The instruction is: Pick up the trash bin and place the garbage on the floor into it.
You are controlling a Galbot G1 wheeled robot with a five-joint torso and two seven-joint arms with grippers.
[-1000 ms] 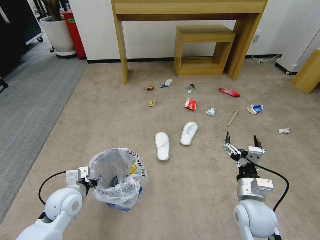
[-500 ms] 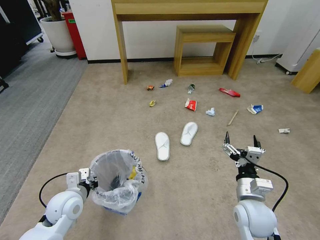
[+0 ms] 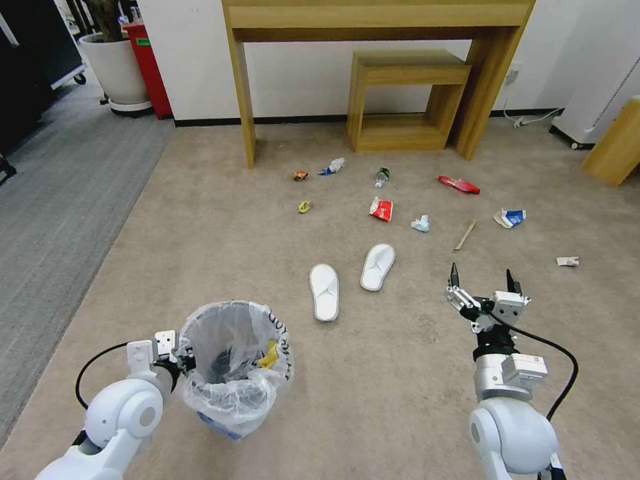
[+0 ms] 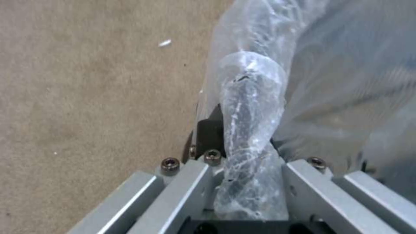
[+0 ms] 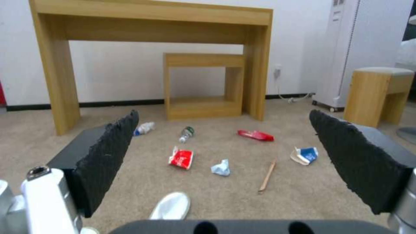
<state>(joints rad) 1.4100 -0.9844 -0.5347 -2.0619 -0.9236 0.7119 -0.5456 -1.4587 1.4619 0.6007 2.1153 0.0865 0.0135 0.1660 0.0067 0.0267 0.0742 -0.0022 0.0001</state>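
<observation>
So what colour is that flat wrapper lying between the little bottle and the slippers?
Red with white, clearest in the right wrist view: wrapper.

L arm low, bent inward, left claw [image 3: 181,357] clamped tight. R arm reaches fwd, right claw [image 3: 483,279] spread wide, fingers pointing ahead.

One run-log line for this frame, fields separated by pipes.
left gripper: shut on trash bin rim | right gripper: open, empty, above floor | garbage: on floor
</observation>
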